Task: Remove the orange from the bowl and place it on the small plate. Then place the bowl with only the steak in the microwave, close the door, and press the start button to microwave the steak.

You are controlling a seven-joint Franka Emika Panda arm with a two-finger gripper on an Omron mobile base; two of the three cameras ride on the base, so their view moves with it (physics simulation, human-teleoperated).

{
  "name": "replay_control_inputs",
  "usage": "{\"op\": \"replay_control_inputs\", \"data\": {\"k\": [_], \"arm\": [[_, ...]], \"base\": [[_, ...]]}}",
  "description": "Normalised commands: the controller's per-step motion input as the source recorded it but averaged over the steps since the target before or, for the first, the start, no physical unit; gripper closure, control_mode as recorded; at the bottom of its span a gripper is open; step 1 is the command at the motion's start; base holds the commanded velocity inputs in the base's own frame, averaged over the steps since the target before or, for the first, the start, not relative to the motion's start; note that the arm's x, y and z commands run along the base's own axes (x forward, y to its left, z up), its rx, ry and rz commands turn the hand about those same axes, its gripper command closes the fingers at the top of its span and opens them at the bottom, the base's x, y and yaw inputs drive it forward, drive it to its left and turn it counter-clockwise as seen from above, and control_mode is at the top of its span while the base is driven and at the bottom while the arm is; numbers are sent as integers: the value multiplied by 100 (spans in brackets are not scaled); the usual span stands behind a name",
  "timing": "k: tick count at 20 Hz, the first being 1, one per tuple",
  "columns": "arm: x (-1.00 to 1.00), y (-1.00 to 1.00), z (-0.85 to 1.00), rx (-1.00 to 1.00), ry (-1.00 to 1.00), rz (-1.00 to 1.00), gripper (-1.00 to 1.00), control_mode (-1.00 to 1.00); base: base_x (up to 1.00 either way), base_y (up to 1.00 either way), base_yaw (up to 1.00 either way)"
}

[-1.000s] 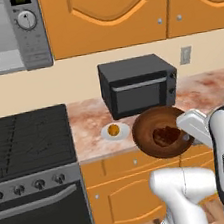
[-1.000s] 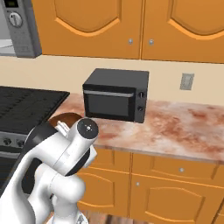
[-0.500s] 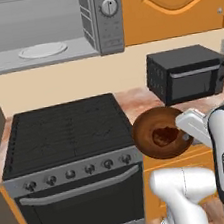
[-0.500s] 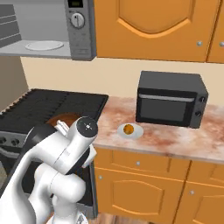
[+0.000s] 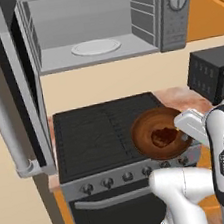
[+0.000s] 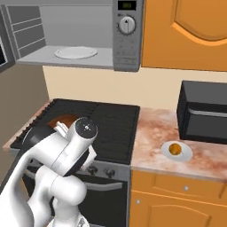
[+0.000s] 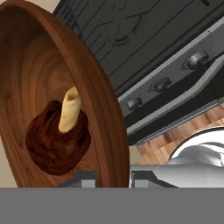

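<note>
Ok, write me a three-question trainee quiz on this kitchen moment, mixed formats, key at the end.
1. True or false: the orange lies on the small plate.
2. The claw is shut on the rim of what?
A. the bowl
B. the toaster oven
C. the turntable
3. Fill in: the door of the microwave stands ____.

Key: 1 true; 2 A; 3 open. The steak sits with a pale yellow, elongated item in the bowl, held above the stove.
</note>
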Motion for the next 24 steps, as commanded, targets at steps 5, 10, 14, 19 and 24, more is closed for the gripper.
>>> {"op": "replay_control_inputs", "data": {"k": [5, 10, 14, 19, 24], "arm": [[0, 0, 0, 0, 0, 0, 100, 100], [0, 0, 0, 0, 0, 0, 100, 100], [0, 0, 0, 0, 0, 0, 100, 100], [0, 0, 0, 0, 0, 0, 100, 100], [0, 0, 0, 0, 0, 0, 100, 100]], "base": [[55, 0, 0], [-15, 6, 0], [-4, 32, 0], [0, 47, 0], [7, 15, 0]]}}
